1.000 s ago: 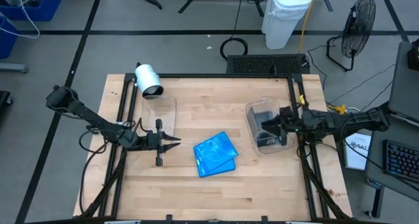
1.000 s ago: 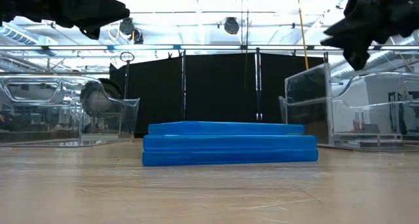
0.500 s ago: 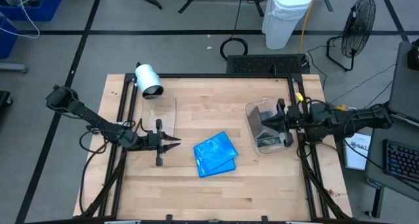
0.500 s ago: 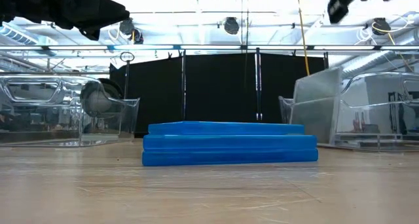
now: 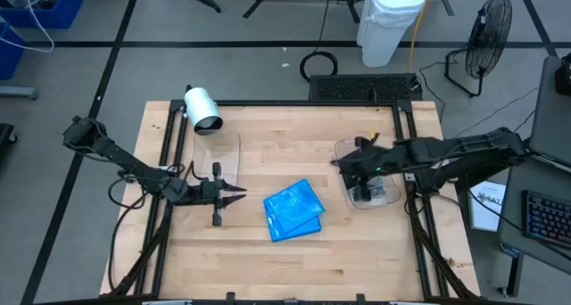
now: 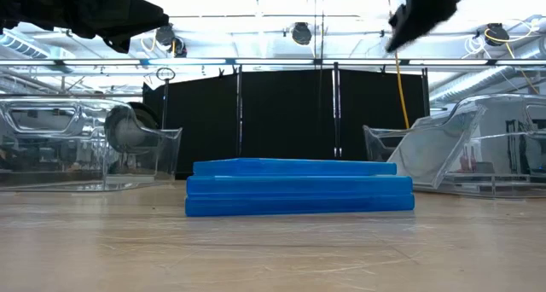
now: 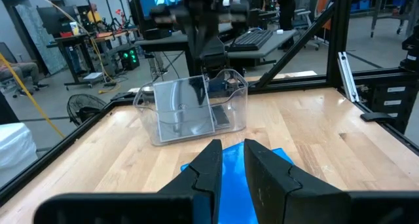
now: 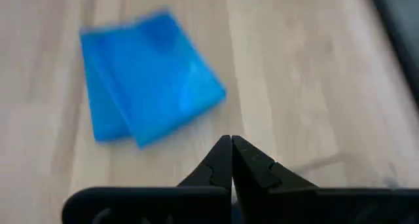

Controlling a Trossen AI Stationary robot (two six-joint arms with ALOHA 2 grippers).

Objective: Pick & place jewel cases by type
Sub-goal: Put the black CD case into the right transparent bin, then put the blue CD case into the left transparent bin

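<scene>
Blue jewel cases are lying stacked mid-table on the pale wooden table, well apart from a clear tub on its right side. The right gripper is hanging closed and empty above the tub's inner edge. The left gripper is waiting slightly parted, holding nothing, near the stack, while a fan and white bin are standing on the floor beyond.

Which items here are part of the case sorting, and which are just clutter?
Job:
- blue cases, stacked mid-table
- grey case in the right tub
- left tub
- right gripper, shut, empty
- left gripper, waiting beside the stack

Clutter:
- white roll
- fan
- white bin
</scene>
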